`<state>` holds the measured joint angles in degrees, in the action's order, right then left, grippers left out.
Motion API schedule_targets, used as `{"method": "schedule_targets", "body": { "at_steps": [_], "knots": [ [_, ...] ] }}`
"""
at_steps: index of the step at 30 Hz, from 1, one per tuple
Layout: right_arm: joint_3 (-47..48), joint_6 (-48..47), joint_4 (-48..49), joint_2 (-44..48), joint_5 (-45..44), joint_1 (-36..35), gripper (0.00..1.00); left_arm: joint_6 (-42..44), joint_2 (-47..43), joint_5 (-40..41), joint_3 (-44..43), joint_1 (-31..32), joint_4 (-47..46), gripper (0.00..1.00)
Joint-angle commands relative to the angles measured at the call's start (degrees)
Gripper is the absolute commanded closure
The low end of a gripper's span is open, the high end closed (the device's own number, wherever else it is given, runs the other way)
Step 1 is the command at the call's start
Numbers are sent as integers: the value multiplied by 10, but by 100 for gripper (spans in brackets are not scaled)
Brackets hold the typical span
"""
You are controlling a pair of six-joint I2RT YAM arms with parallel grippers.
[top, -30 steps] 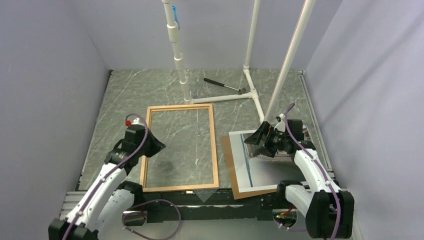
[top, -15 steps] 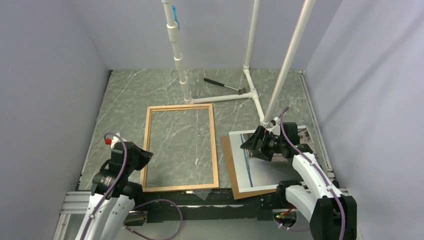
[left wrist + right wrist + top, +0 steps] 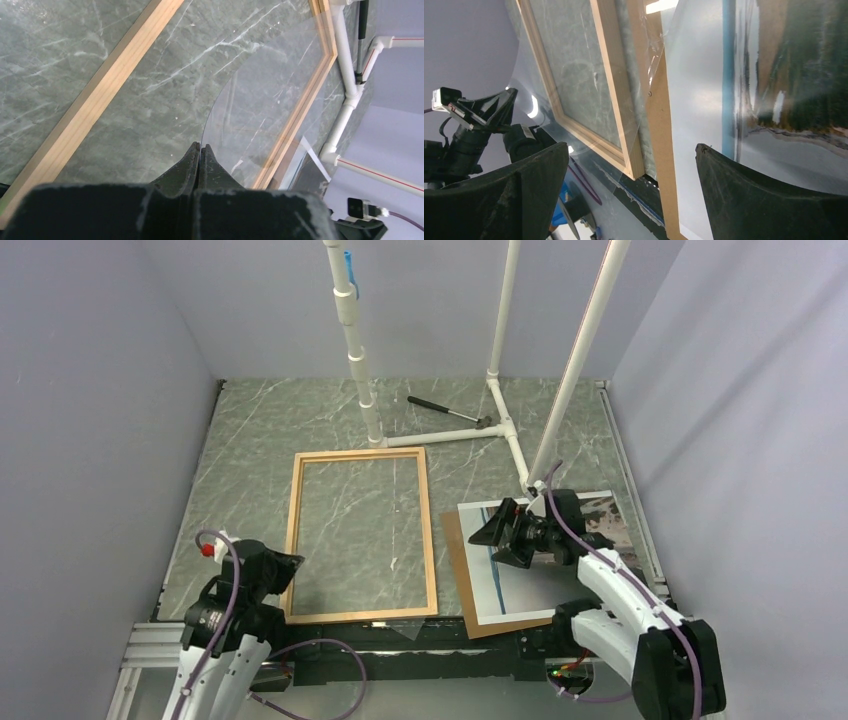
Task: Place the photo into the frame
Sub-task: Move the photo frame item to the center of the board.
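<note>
The frame (image 3: 293, 540) lies flat on the grey-green worktop (image 3: 250, 430), a bit left of the middle. It is a thin ring of light wood, and the marble shows through its middle.

The photo (image 3: 525, 585) lies face up on the right side of the worktop, near the front edge. It is not in the frame. It rests on a brown backing board (image 3: 455, 560), which sticks out at the photo's left and near sides. The board sits just beside the frame's right bar. The photo is shiny, with a blue stripe and a dark brown patch.

The right gripper (image 3: 488, 535) hangs over the left part of the photo and points left, toward the frame. Its two fingers (image 3: 524, 200) are spread wide apart with nothing between them. It does not touch the photo.

The left gripper (image 3: 290, 563) is low at the frame's near left corner, by the left bar. In the left wrist view its fingers (image 3: 192, 160) are pressed tight together and hold a thin clear sheet.

At the far side stand white pipes (image 3: 440, 437), and a dark tool (image 3: 445, 410) lies beside them.
</note>
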<state>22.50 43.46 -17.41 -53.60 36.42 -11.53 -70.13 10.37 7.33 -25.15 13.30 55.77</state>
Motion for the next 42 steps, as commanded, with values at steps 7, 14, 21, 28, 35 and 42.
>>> {"method": "schedule_targets", "body": {
  "at_steps": [7,14,21,28,35,42],
  "knots": [
    [-27,103,179,-105,-41,-98,1,-7,26,-59,30,-3,-66,86],
    [-50,146,296,-167,-48,-112,3,9,41,-84,47,-3,-103,82],
    [-54,164,345,-159,-60,-117,4,49,24,-98,38,-3,-81,72],
    [-18,142,303,-152,-90,-117,4,129,79,-82,-14,-3,-39,20],
    [5,115,236,-159,-108,-116,3,254,285,-75,-127,-3,-75,13],
    [-4,101,194,-138,-112,-116,2,380,518,-183,-220,-2,-171,14]
  ]
}}
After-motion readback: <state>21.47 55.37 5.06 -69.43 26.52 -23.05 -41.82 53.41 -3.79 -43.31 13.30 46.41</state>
